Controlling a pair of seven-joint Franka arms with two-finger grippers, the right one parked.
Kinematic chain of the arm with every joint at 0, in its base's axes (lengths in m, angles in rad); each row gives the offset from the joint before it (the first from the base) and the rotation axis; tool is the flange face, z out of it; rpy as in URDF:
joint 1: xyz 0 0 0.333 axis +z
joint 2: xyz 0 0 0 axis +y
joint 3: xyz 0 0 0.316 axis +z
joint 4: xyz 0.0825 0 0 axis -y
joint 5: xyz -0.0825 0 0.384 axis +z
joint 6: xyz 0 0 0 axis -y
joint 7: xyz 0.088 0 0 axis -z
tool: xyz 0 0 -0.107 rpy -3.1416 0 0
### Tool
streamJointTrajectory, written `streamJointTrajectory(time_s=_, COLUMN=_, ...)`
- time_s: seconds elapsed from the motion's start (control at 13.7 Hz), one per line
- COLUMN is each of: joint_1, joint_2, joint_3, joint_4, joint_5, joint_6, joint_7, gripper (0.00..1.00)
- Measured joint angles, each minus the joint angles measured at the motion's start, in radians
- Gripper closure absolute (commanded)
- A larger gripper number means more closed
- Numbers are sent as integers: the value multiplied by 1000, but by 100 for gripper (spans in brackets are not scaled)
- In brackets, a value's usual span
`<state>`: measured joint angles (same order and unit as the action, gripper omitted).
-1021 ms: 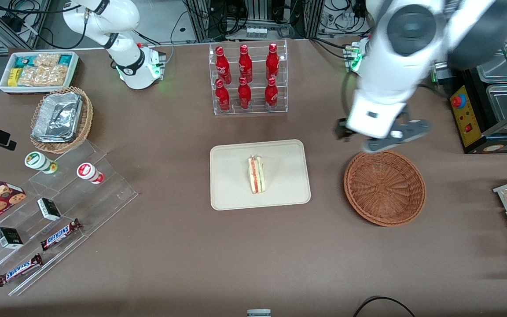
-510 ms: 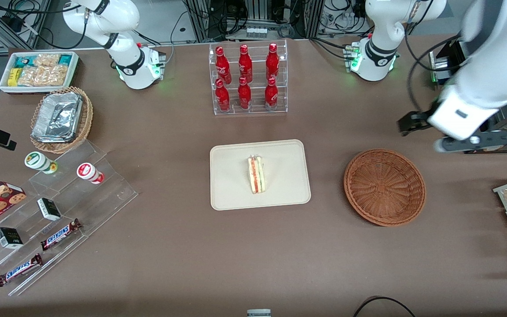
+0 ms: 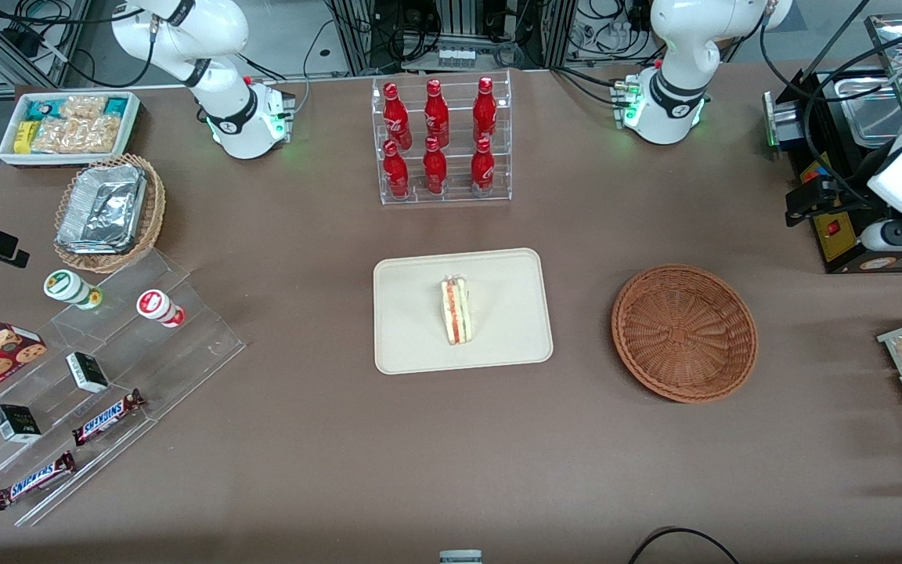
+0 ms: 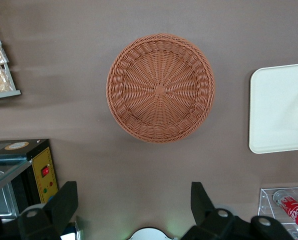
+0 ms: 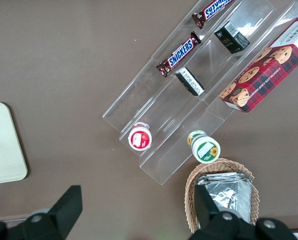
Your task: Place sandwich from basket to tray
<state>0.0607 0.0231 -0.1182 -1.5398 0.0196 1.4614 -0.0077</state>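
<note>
Sandwich [image 3: 456, 311] lies on the tray [image 3: 412, 345]; the end effector [image 4: 134, 210], spread wide and empty, is cut off at the table's working-arm end.

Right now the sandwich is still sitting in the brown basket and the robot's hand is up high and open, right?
Not quite. The sandwich lies on the tray, not in the basket, which holds nothing, as the front view shows. The rest is right: the gripper is open, high above the table toward the working arm's end.
</note>
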Motion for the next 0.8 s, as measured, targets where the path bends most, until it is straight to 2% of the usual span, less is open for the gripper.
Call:
streamJointTrajectory(time_s=0.44, joint_1=-94, joint_2=39, joint_3=42, joint_4=66, joint_5=0, joint_6=34, joint_7=1, gripper=0)
streamJointTrajectory(time_s=0.8, joint_1=-117, joint_2=47, joint_3=67, joint_4=76, joint_5=0, joint_6=60, joint_7=-14, gripper=0)
